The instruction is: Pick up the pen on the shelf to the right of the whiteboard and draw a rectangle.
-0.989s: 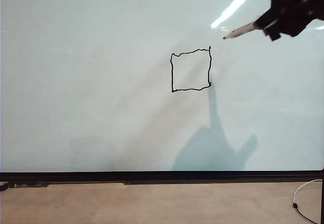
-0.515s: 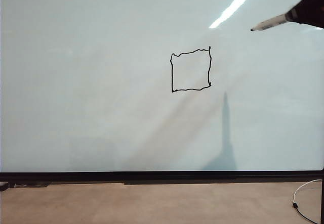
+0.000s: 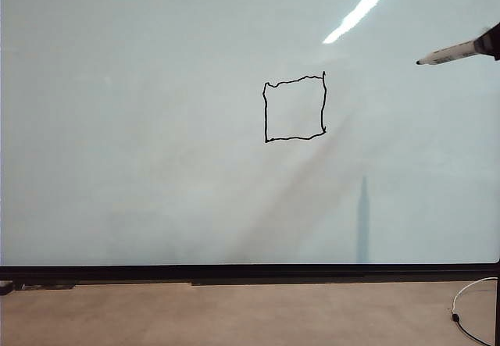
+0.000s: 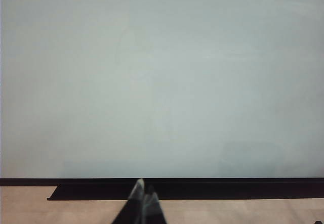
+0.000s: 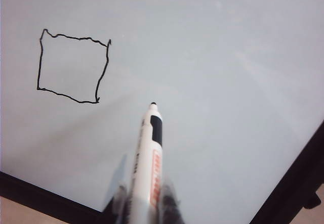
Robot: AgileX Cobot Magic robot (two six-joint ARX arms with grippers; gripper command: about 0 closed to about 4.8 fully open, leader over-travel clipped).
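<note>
Rectangle (image 3: 294, 107) looks closed on the whiteboard (image 3: 156, 166), so the right gripper (image 5: 144, 204), fingers clamped on the pen (image 5: 148, 158), should carry it tip-clear toward the shelf, while the left gripper (image 4: 144, 193) hangs closed and empty low by the board's bottom edge.

The exterior view faces the whiteboard (image 3: 156, 190) squarely from afar, sharing its rectangle (image 3: 294, 107) with the closer, oblique right wrist view, while the left wrist view sees only a blank part of it and its bottom edge

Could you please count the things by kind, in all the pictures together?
Pens: 1, the pen held by the right gripper
Whiteboards: 1, the whiteboard
Drawn rectangles: 1, the rectangle
Grippers: 2, with the left gripper shut and empty
White cables: 1, the cable
Total: 6
</note>
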